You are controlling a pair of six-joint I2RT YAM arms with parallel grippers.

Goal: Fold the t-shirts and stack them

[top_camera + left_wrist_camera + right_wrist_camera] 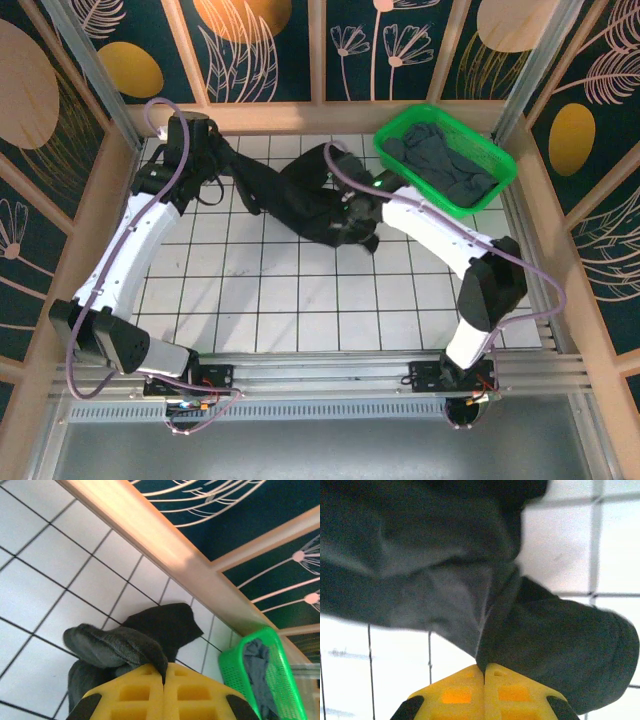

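My left gripper point(164, 677) and right gripper point(484, 667) each pinch the bunched plain black cloth t-shirt point(300, 195) just beside the green plastic basket point(475, 133); I judge I should draw them apart evenly, lifting clear, so it spreads flat.

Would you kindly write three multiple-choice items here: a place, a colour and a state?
1. Where on the white tiled table is the green plastic basket? A far right corner; B near left corner; C centre.
2. What colour is the crumpled cloth shirt in the basket? A red; B slate grey; C white.
3. How is the right gripper? A open; B shut on nothing; C shut on the black cloth t-shirt.
Answers: 1 A, it sits far right in the top view; 2 B, grey folds show inside; 3 C, its closed jaws pinch black cloth.
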